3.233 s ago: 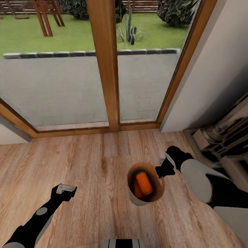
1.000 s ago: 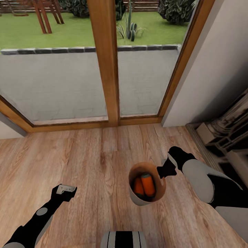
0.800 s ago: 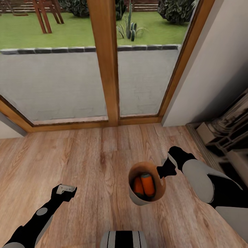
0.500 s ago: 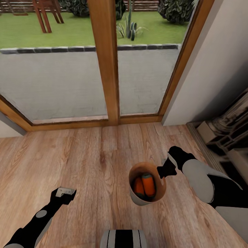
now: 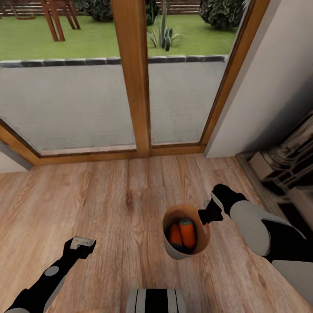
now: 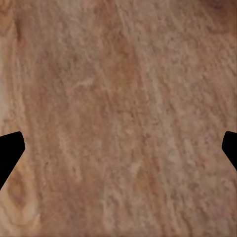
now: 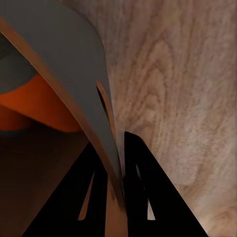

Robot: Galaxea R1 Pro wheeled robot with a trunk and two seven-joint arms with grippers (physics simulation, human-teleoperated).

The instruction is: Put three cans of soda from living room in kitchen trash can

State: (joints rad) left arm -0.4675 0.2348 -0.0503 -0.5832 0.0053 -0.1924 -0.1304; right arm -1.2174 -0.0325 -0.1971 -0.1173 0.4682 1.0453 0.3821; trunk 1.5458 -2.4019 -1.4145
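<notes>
Tash can [image 5: 186,250], grey outside, wood-brown inside, holds two orange cans [image 5: 182,234]; my right claw [image 5: 208,215] pinches its rim, my left claw [image 5: 81,244] is spread open.

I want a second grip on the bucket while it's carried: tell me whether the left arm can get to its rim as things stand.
Probably yes. The left gripper is open and holds nothing, hanging over bare wood floor, with nothing between it and the trash can. The right gripper pinches the far wall, so the near rim is free.
</notes>
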